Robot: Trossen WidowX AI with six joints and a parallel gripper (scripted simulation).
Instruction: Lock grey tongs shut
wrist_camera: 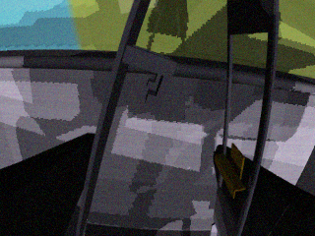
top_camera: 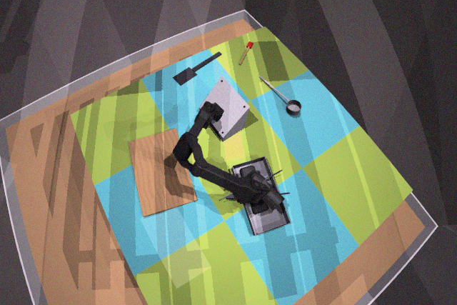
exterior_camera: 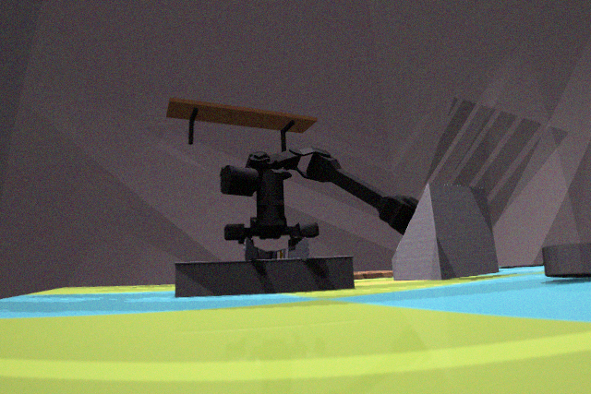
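The grey tongs (top_camera: 277, 173) (exterior_camera: 251, 252) (wrist_camera: 105, 133) lie open across the dark roasting tin (top_camera: 266, 222) (exterior_camera: 214, 277) (wrist_camera: 49, 98), their tips sticking out past its rim. My gripper (top_camera: 270, 198) (exterior_camera: 274, 248) (wrist_camera: 157, 147) is down in the tin, straddling both tong arms. Its fingers are partly closed and press on the outer sides of the arms. In the wrist view a small yellow piece (wrist_camera: 229, 172) sits on the right arm. The wooden board (top_camera: 155, 179) lies flat to the left of the tin, apart from it.
A grey wedge-shaped block (top_camera: 230, 106) (exterior_camera: 446, 232) carries the arm's base. Beyond it lie a black spatula (top_camera: 195, 68), a red-headed tool (top_camera: 246, 51) and a metal ladle (top_camera: 291, 103). A raised rim (top_camera: 221, 19) edges the table. A wooden shelf (exterior_camera: 238, 115) hangs behind.
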